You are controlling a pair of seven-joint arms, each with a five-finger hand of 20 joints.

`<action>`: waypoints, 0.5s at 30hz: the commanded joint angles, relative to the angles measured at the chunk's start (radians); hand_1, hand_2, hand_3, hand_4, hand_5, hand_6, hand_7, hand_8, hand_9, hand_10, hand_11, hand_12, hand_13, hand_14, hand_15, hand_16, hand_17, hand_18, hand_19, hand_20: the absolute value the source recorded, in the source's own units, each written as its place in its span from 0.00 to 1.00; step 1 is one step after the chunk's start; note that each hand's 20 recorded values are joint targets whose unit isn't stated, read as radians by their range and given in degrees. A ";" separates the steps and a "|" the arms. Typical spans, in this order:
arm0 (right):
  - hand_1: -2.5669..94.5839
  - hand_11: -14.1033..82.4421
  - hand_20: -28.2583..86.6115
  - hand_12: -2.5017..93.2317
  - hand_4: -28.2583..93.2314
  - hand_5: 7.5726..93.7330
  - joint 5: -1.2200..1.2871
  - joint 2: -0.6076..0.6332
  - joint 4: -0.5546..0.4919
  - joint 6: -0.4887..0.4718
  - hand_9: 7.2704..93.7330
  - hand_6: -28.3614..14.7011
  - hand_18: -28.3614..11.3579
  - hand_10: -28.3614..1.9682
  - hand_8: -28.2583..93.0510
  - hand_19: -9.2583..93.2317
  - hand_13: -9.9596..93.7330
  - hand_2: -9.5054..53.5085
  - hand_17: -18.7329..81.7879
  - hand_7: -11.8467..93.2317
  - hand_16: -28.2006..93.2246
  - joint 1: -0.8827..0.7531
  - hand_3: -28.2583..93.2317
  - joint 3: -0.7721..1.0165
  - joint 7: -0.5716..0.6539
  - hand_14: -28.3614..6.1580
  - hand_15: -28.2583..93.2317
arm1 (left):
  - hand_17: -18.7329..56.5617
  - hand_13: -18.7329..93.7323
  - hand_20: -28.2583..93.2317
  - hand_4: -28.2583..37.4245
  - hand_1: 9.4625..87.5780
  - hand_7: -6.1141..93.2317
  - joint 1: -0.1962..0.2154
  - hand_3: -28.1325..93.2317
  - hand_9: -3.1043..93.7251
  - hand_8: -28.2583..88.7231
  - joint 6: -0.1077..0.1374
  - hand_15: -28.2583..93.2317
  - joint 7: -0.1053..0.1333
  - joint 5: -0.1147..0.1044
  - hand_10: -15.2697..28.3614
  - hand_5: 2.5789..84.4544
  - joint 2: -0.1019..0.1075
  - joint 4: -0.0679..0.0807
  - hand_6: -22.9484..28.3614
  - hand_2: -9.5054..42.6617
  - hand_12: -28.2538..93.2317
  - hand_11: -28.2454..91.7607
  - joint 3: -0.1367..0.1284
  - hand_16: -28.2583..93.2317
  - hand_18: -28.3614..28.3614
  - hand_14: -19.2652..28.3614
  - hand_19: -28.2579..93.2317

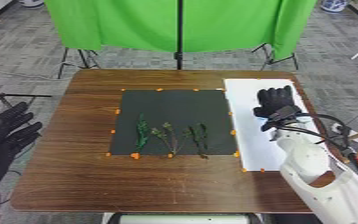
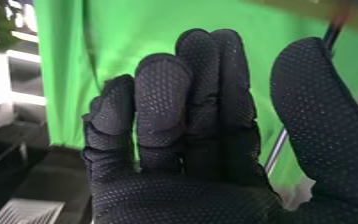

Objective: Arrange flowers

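Note:
Several green stems lie side by side on the dark mat (image 1: 171, 107) in the head view: a leafy stem (image 1: 142, 134) at the left, a branching sprig (image 1: 169, 138) in the middle and darker stems (image 1: 198, 137) at the right. My right hand (image 1: 277, 102) is over the white sheet, to the right of the mat and apart from the stems, its fingers partly curled. In the right wrist view the right hand (image 2: 193, 150) is partly closed and holds nothing. My left hand (image 1: 2, 137) stands open beyond the table's left edge, away from the stems.
Orange markers line the edges of the mat and the white sheet (image 1: 260, 145) on the brown table (image 1: 149, 187). A green curtain (image 1: 122, 25) on a stand is behind the table. Dark cables hang around my right wrist.

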 commanded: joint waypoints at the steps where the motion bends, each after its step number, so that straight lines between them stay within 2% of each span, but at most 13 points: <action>1: 0.36 0.59 0.66 0.36 0.00 0.58 0.014 0.000 -0.001 -0.173 0.62 0.62 0.26 0.67 0.06 0.85 0.69 0.00 0.44 0.47 0.45 0.017 0.96 0.013 0.002 0.68 0.81 | 0.11 0.36 0.28 0.00 0.19 0.29 0.013 0.81 0.27 0.14 -0.008 0.48 -0.004 -0.003 0.58 0.33 -0.004 -0.002 0.46 0.07 0.36 0.41 -0.007 0.24 0.91 0.70 0.60; 3: 0.34 0.63 0.67 0.30 0.00 0.56 0.013 -0.001 0.007 -0.178 0.59 0.60 0.26 0.62 0.06 0.85 0.67 0.00 0.43 0.47 0.44 0.023 0.98 0.004 0.001 0.67 0.81 | 0.11 0.36 0.28 0.00 0.19 0.29 0.012 0.80 0.27 0.14 -0.007 0.48 -0.004 -0.004 0.58 0.33 -0.001 -0.002 0.46 0.07 0.36 0.41 -0.006 0.24 0.91 0.69 0.60; 7: 0.34 0.63 0.66 0.29 0.00 0.57 0.005 0.004 0.022 -0.176 0.60 0.60 0.26 0.62 0.06 0.85 0.68 0.00 0.43 0.47 0.43 0.030 0.97 -0.020 0.016 0.68 0.81 | 0.11 0.36 0.28 0.00 0.19 0.29 0.014 0.80 0.27 0.14 -0.006 0.48 -0.001 -0.005 0.58 0.33 0.001 -0.002 0.46 0.07 0.36 0.41 -0.003 0.24 0.91 0.70 0.60; 9: 0.36 0.60 0.66 0.33 0.00 0.58 0.011 0.000 0.028 -0.206 0.62 0.62 0.25 0.66 0.06 0.85 0.69 0.00 0.44 0.48 0.44 0.038 0.96 -0.026 0.010 0.69 0.81 | 0.11 0.36 0.28 0.00 0.19 0.29 0.014 0.80 0.27 0.14 -0.004 0.48 0.000 -0.007 0.58 0.33 0.004 -0.001 0.46 0.07 0.36 0.41 -0.002 0.24 0.91 0.70 0.60; 12: 0.40 0.54 0.66 0.42 0.00 0.60 0.010 -0.003 0.039 -0.203 0.67 0.64 0.26 0.76 0.06 0.85 0.72 0.00 0.45 0.50 0.45 0.039 0.93 -0.033 0.011 0.73 0.79 | 0.11 0.36 0.28 0.00 0.19 0.29 0.006 0.80 0.27 0.14 -0.009 0.48 -0.006 -0.004 0.58 0.33 0.005 -0.001 0.46 0.07 0.36 0.41 -0.007 0.24 0.91 0.70 0.60; 15: 0.44 0.48 0.65 0.50 0.00 0.62 0.018 -0.004 0.052 -0.184 0.72 0.64 0.27 0.81 0.15 0.85 0.75 0.00 0.46 0.54 0.50 0.045 0.90 -0.042 0.009 0.79 0.76 | 0.11 0.36 0.28 0.00 0.19 0.29 0.006 0.81 0.27 0.14 -0.011 0.48 -0.006 -0.004 0.58 0.33 0.013 -0.002 0.46 0.07 0.36 0.41 -0.016 0.24 0.91 0.70 0.60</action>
